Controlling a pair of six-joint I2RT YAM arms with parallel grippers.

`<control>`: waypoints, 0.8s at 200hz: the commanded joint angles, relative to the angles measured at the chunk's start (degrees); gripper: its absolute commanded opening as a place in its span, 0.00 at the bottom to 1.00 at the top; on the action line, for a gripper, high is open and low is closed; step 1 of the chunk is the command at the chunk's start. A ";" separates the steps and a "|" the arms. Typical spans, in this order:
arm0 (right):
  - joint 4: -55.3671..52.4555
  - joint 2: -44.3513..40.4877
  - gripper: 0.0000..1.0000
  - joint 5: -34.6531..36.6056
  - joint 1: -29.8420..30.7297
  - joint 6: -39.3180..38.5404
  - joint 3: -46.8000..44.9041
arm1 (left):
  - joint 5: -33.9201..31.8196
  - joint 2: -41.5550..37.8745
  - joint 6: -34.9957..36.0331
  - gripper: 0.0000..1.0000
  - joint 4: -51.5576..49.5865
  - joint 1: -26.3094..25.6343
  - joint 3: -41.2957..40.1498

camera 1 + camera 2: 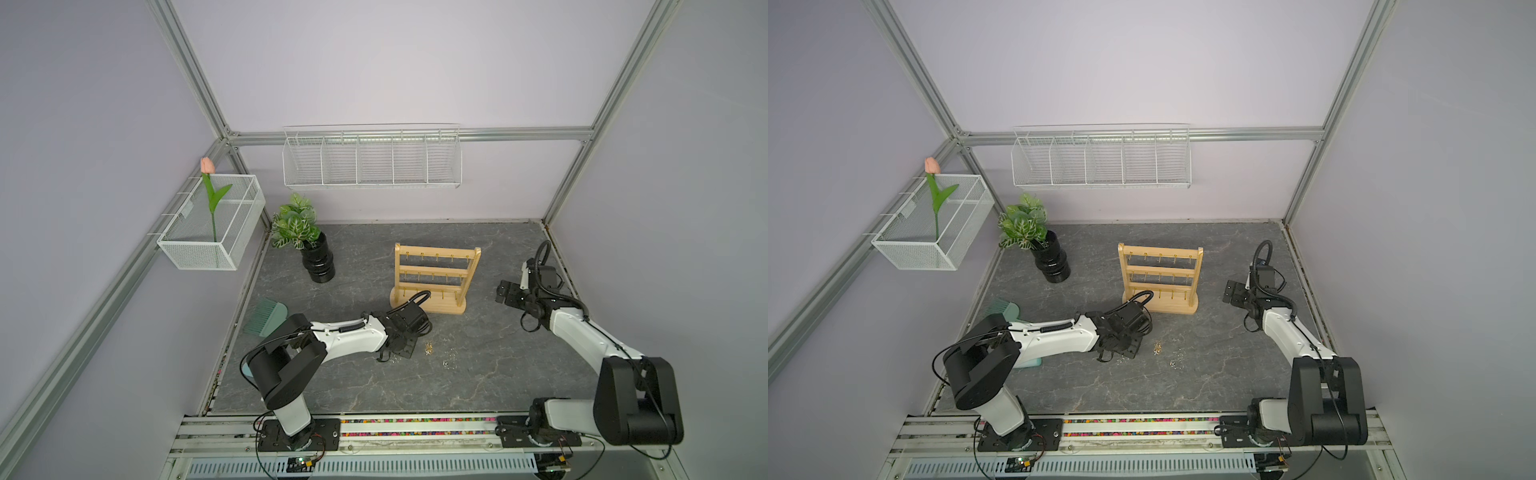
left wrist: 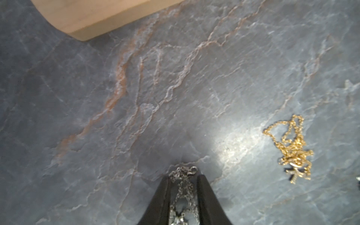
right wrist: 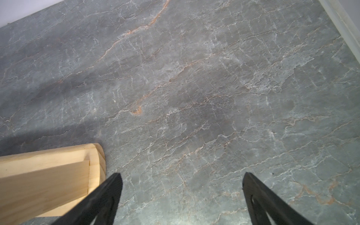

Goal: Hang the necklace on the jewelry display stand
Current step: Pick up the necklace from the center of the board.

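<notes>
A silver necklace [image 2: 183,173] lies bunched on the grey stone table, right between the black fingertips of my left gripper [image 2: 184,176]. The jaws stand a narrow gap apart on either side of the chain, and table shows between them. In both top views that gripper [image 1: 400,352] [image 1: 1122,347] points down just in front of the jewelry display stand [image 1: 432,270] [image 1: 1158,270]. A gold necklace [image 2: 292,148] [image 1: 428,348] lies loose beside it. My right gripper [image 3: 181,179] [image 1: 503,291] hovers wide open and empty next to the stand's base [image 3: 48,175].
Another small silver piece [image 1: 446,363] lies near the gold chain. A black vase with a plant [image 1: 318,262] and a teal brush [image 1: 266,318] stand at the left. White wire baskets [image 1: 372,160] [image 1: 212,224] hang on the walls.
</notes>
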 commanded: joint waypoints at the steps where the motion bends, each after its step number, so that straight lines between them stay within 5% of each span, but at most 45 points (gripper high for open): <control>1: -0.44 -2.08 0.98 -0.45 0.24 0.16 -0.19 | -0.94 1.86 -0.64 0.23 -2.40 -1.25 0.64; 79: -1.96 -4.98 0.98 -1.33 0.24 -0.12 -0.69 | -0.65 1.52 -3.80 0.05 -3.98 -1.34 0.84; 160: -3.00 -6.13 0.99 -2.30 0.39 -0.32 -0.98 | -0.91 -1.20 -5.13 0.00 -4.25 -1.35 1.42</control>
